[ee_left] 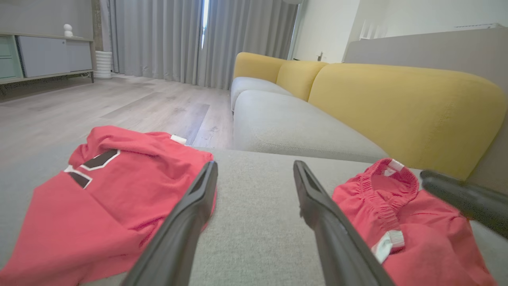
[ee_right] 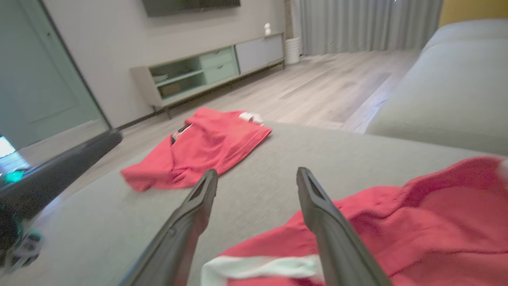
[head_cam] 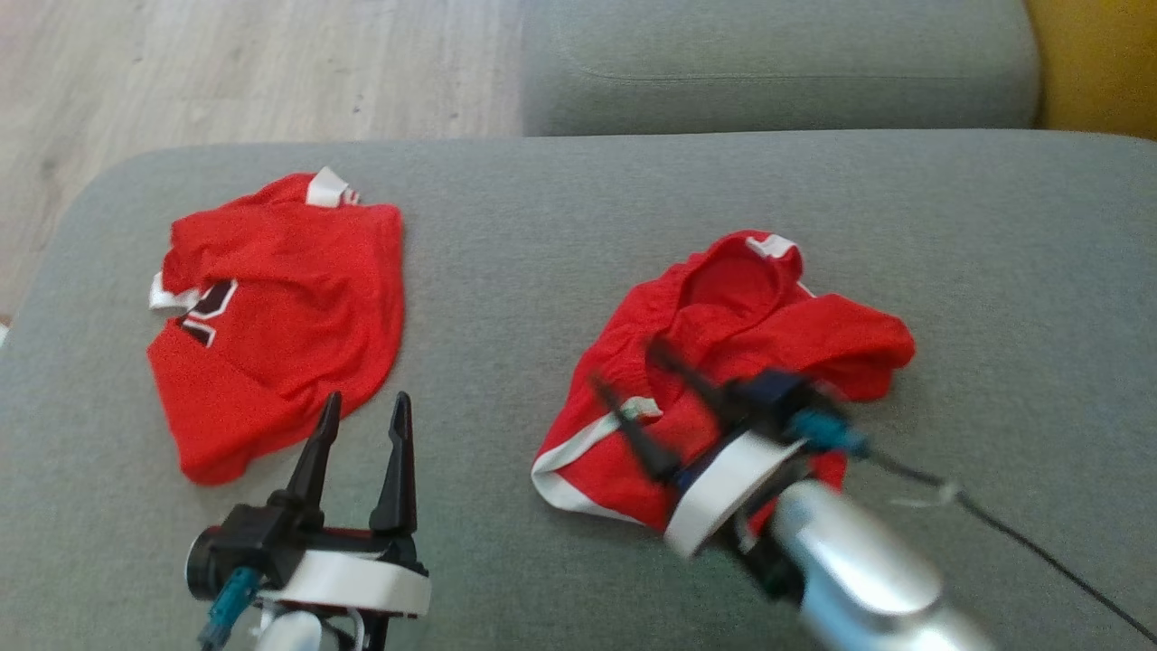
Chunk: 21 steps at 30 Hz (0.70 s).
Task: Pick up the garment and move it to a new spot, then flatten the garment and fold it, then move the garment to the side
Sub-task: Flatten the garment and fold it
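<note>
Status: the red shorts (head_cam: 750, 316) lie bunched on the grey sofa seat (head_cam: 488, 271), at about 3 o'clock from the middle of the head view. Waistband points toward 12, white-trimmed leg hem toward 7. The red jersey (head_cam: 289, 298) sits well apart at 9 o'clock, and we leave it alone.

Our right gripper (head_cam: 625, 366) hangs over the shorts' 7 o'clock part, fingers spread, nothing between them. In the right wrist view one finger is over cloth and the other over bare seat. Our left gripper (head_cam: 366, 400) is open too and empty, at 7 o'clock in the head view, tips just beside the jersey's lower edge.

We judge the shorts far from flat, so the step in hand is spreading them out. To do it well:
- We grip edges, not the heap: right gripper on the white hem at 7 o'clock, left on the waistband at 12.
- We pinch shorts cloth only. The soft seat cover can get nipped if we go too deep.
- We bring the left arm toward 3 o'clock lifted, so it doesn't drag the jersey.
- We pull the two grips apart low over the seat and release once the folds are out.
- We mind the cable (head_cam: 994, 524) trailing off the right wrist toward 4 o'clock. It could snag cloth.
</note>
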{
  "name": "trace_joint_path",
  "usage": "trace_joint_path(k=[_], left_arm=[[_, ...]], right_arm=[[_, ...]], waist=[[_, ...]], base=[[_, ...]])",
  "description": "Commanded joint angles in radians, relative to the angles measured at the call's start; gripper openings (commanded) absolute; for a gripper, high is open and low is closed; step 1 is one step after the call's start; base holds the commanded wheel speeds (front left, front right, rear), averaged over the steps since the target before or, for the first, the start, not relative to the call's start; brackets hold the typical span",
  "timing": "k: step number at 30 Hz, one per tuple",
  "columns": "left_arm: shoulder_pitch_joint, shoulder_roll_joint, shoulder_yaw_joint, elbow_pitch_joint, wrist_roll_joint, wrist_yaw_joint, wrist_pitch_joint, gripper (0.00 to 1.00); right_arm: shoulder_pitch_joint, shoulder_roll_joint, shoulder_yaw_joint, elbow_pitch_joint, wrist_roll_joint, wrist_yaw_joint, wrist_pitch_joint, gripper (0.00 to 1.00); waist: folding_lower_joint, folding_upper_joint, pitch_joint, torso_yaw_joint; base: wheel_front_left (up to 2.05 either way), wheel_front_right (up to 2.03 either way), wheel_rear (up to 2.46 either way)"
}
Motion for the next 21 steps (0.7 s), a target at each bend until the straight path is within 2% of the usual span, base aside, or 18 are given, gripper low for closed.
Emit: trace_joint_path(k=[1, 2, 7, 11, 15, 21], left_arm=[[-0.032, -0.001, 0.04, -0.041, -0.004, -0.001, -0.01, 1.0], [-0.034, -0.001, 0.042, -0.054, -0.005, 0.0, -0.01, 1.0], [-0.038, -0.001, 0.045, -0.084, -0.019, 0.004, -0.01, 1.0], [-0.04, -0.001, 0.039, -0.1, -0.021, 0.005, -0.01, 1.0], [-0.035, -0.001, 0.041, -0.112, -0.022, 0.005, -0.01, 1.0], [-0.016, -0.001, 0.054, -0.115, -0.02, 0.005, -0.01, 1.0]], right_arm=[[-0.037, 0.002, -0.042, -0.043, -0.018, -0.001, -0.024, 1.0], [-0.027, -0.013, -0.145, -0.07, -0.057, -0.001, -0.039, 1.0], [0.068, -0.012, -0.447, -0.21, -0.173, -0.001, -0.046, 1.0], [0.185, 0.006, -0.62, -0.324, -0.251, -0.001, -0.046, 1.0], [0.277, 0.017, -0.697, -0.386, -0.29, -0.001, -0.046, 1.0], [0.337, 0.02, -0.699, -0.408, -0.257, -0.001, -0.046, 1.0]], waist=[[0.0001, 0.0, -0.004, -0.017], [0.0001, 0.0, -0.006, -0.033], [0.0001, 0.0, -0.003, -0.067], [0.0001, 0.0, -0.001, -0.082], [0.0001, 0.0, 0.002, -0.096], [0.0001, 0.0, 0.005, -0.111]], base=[[0.0, 0.0, 0.0], [0.0, 0.0, 0.0], [0.0, 0.0, 0.0], [0.0, 0.0, 0.0], [0.0, 0.0, 0.0], [0.0, 0.0, 0.0]])
